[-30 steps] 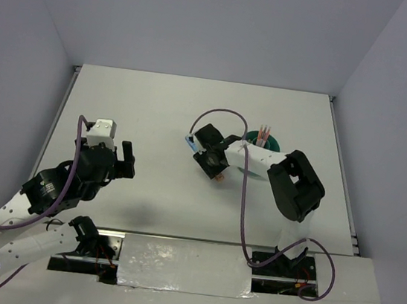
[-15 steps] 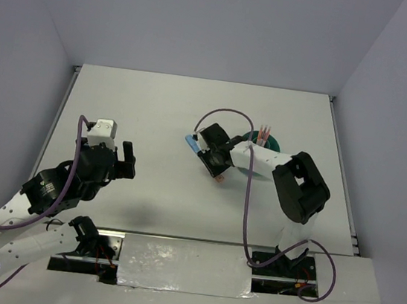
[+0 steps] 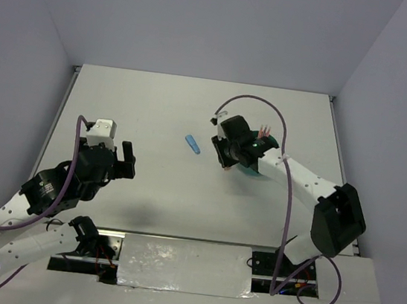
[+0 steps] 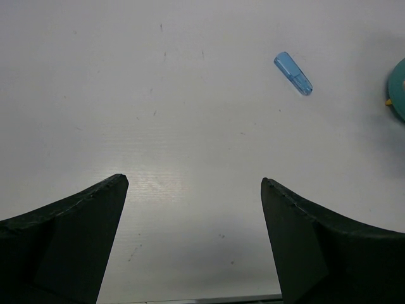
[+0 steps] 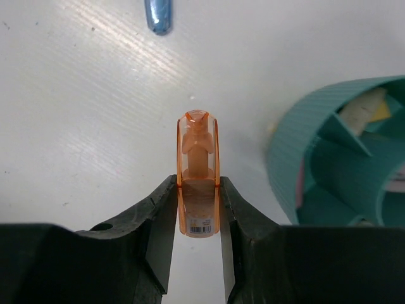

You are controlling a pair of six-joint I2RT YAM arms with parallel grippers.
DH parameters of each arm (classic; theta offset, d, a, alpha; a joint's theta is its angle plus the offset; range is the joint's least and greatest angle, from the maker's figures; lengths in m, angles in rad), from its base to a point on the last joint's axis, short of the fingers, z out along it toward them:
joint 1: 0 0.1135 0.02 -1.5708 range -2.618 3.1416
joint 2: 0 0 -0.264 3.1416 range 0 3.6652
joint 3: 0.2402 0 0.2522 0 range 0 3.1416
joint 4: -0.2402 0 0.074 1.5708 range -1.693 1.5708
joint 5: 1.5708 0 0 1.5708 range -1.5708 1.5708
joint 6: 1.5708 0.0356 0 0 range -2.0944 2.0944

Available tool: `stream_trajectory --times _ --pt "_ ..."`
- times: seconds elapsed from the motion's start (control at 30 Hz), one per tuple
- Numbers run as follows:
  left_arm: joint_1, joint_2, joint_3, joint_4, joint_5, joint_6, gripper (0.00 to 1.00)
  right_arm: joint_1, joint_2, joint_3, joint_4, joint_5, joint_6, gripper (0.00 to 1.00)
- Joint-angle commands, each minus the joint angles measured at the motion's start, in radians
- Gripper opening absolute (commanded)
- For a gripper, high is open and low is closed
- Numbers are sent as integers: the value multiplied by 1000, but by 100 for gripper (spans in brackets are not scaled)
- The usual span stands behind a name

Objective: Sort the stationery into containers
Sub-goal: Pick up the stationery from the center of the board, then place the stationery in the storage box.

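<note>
Right hand (image 5: 198, 190) tight around orange piece (image 5: 198, 142), just beside rim of teal cup (image 5: 286, 166)

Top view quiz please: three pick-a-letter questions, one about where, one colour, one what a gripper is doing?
1. Where is the blue piece? A in a drawer; B on the table, outside the teal cup; C on a shelf.
2. What colour is the held piece in the right gripper? A orange; B green; C black.
3. The left gripper is: A shut on a pen; B shut on a block; C open, holding nothing.
1 B: it lies on bare table. 2 A: the wrist view shows orange. 3 C: its jaws stand wide apart.
</note>
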Motion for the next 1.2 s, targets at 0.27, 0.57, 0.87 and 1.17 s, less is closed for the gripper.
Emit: stream_trajectory --times 0.27,0.57,0.87,1.17 --pt "4 -9 14 43 9 28 99 -65 -35 89 -114 246 -89 7" --pt "4 -1 14 49 20 35 99 -93 -2 118 -105 240 -114 10" --pt "4 0 13 54 29 41 99 -103 17 109 -75 261 -146 11" --pt "4 -1 10 60 40 49 99 -109 20 93 -33 286 -155 19"
